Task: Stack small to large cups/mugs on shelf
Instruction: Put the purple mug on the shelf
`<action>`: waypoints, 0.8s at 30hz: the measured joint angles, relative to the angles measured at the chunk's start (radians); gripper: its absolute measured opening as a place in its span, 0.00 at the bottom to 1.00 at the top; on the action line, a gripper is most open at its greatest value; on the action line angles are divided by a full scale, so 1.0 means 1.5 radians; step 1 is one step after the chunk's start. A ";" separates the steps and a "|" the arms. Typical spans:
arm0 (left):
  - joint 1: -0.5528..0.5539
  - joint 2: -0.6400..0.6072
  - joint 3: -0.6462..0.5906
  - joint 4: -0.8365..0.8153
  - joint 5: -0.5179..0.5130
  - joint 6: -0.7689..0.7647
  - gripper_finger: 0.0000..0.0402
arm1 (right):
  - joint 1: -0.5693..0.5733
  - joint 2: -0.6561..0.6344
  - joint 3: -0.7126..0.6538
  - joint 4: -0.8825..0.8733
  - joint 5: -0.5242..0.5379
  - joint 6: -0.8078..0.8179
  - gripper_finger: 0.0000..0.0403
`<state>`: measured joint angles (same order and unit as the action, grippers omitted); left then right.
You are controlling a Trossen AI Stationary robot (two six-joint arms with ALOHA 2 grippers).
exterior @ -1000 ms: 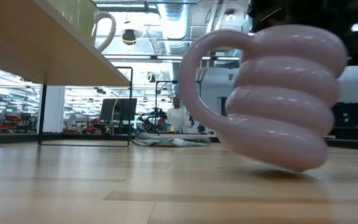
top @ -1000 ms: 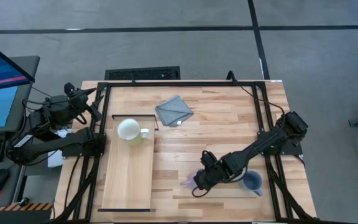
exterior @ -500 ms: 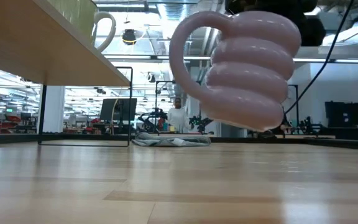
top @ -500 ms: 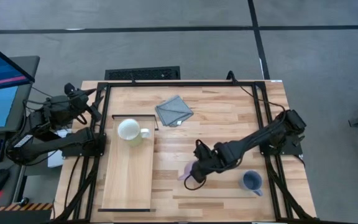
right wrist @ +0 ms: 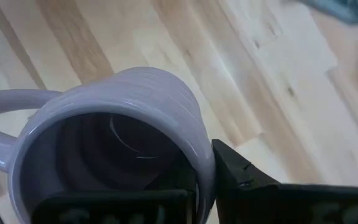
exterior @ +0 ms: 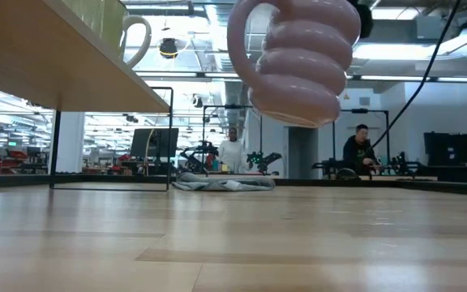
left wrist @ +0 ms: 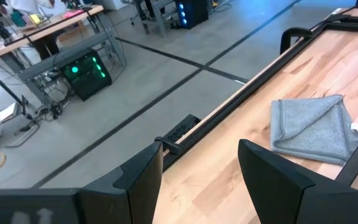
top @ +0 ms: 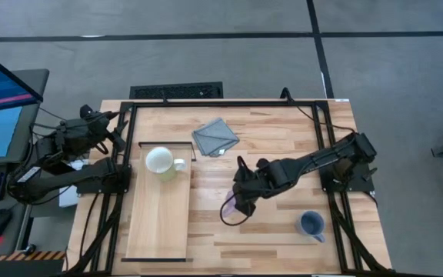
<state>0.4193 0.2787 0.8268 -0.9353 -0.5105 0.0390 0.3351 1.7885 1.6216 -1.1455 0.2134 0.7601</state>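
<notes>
Viewing the table from above, we see the right gripper (top: 241,206) clamped on the rim of the purple mug (top: 230,208), which hangs clear of the plank tabletop (top: 268,154) between the shelf (top: 158,223) and the grey-blue mug (top: 311,224). The cream-white mug (top: 160,162) stands at the shelf's far end. The grey folded cloth (top: 214,137) lies beyond. The left gripper (left wrist: 201,165), fingers apart and empty, waits over the table's left edge.
</notes>
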 joint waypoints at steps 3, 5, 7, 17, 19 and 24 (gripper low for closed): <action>0.000 0.000 0.000 0.000 0.000 0.000 0.50 | -0.012 0.000 0.006 -0.010 -0.001 -0.056 0.10; 0.000 0.000 0.000 0.000 0.000 -0.001 0.50 | -0.018 0.000 0.009 -0.007 -0.001 -0.100 0.10; 0.000 0.000 0.000 0.000 0.000 0.000 0.50 | -0.024 -0.001 0.009 -0.006 -0.001 -0.137 0.10; 0.000 0.000 0.000 0.000 0.000 -0.002 0.50 | -0.034 -0.001 0.009 0.001 -0.002 -0.355 0.10; 0.000 0.000 0.000 0.000 0.000 -0.002 0.50 | -0.034 -0.001 0.009 0.001 -0.002 -0.396 0.10; 0.000 0.000 0.000 0.000 0.001 -0.002 0.50 | -0.032 -0.001 0.009 0.001 -0.002 -0.489 0.10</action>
<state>0.4194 0.2787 0.8268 -0.9348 -0.5096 0.0364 0.2867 1.7878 1.6356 -1.1435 0.2109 0.0264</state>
